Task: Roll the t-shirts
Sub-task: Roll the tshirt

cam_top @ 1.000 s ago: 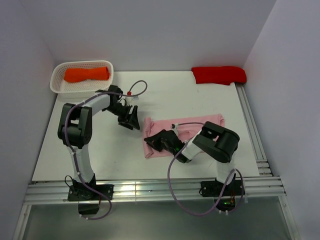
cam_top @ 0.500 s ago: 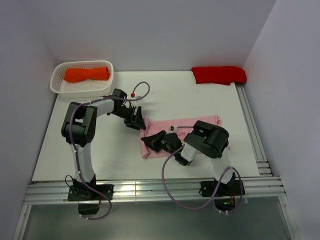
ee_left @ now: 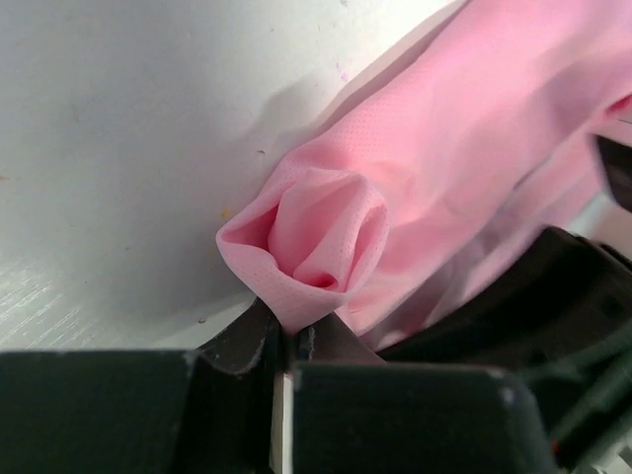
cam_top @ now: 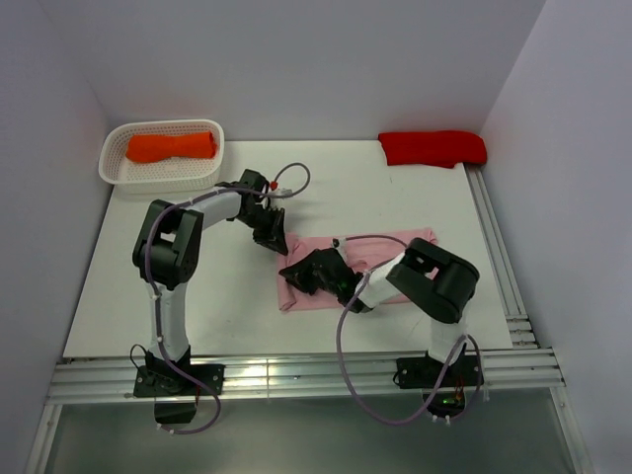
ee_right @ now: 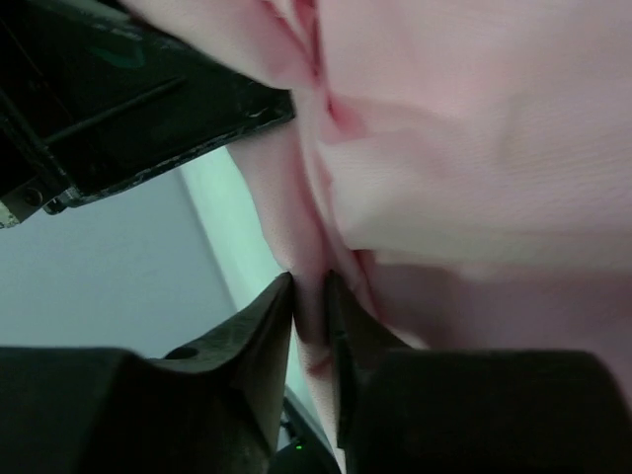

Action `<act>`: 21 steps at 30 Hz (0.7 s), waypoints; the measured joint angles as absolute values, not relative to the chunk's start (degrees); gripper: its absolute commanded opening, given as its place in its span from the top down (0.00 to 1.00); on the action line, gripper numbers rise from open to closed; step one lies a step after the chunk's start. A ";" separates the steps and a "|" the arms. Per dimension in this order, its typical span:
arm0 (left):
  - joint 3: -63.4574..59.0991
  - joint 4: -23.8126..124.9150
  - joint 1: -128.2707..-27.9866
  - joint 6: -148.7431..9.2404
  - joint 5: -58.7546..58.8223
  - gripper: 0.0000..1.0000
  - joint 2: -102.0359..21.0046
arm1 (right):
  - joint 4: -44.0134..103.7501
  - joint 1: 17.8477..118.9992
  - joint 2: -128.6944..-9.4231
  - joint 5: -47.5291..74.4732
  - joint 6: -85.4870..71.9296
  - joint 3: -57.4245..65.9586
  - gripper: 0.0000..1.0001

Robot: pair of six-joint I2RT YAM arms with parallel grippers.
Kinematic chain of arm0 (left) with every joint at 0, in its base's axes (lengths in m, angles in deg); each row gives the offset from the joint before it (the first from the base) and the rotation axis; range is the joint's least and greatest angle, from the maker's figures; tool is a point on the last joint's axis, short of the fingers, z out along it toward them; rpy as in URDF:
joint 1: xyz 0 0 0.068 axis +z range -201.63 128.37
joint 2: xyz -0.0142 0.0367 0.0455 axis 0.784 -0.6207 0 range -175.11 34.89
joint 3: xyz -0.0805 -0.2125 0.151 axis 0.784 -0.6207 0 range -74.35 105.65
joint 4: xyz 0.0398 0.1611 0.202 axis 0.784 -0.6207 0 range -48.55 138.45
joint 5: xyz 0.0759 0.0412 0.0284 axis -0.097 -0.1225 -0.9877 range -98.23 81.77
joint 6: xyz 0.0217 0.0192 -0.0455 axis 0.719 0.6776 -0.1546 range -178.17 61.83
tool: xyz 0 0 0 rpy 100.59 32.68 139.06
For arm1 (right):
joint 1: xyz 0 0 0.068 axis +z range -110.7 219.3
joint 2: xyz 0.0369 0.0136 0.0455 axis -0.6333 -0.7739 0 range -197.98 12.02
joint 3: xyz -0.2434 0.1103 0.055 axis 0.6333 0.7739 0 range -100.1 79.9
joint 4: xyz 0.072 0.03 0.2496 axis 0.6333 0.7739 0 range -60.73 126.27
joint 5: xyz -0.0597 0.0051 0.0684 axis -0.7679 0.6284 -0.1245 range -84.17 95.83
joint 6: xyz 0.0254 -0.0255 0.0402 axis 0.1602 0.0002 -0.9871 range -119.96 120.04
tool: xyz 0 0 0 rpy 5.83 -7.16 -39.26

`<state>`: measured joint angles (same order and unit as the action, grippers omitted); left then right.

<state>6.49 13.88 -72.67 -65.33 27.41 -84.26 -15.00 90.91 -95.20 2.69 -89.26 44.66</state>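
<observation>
Plain light pink thin cloth t-shirt (cam_top: pixel 387 249), plain orange cloth t-shirt (cam_top: pixel 170 146), white lattice-patterned plastic basket (cam_top: pixel 112 169), plain bright red cloth t-shirt (cam_top: pixel 433 147), white tabletop (cam_top: pixel 202 286)

Bare table (cam_top: pixel 197 286) left of pink t-shirt (cam_top: pixel 365 249); basket (cam_top: pixel 163 174), red t-shirt (cam_top: pixel 433 148) at far corners.

Soft, matt, fine pinhole knit on the light pink thin cloth t-shirt (ee_left: pixel 444 138), creased. white table top (ee_left: pixel 118 118): smooth, matt, faintly speckled. left gripper (ee_left: pixel 288 334) fingers: matt black plastic. white lattice basket (cam_top: pixel 163 178): plastic-looking. silver rails (cam_top: pixel 296 373): metal, slight sheen.
</observation>
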 measured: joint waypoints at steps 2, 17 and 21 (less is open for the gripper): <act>7.52 12.79 -73.52 -65.26 24.79 1.00 -84.26 | -7.09 91.35 -92.18 1.01 -86.57 42.36 0.69; 11.82 6.36 -76.21 -64.61 15.43 1.00 -84.79 | 27.12 101.47 -87.61 -10.64 -79.08 30.82 0.75; 12.96 4.00 -76.99 -64.59 13.40 1.00 -85.14 | 30.01 103.81 -87.63 -12.69 -79.18 29.27 0.76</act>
<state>12.96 4.00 -76.99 -64.59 13.40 -85.14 30.01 103.81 -87.63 -12.69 -79.18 29.27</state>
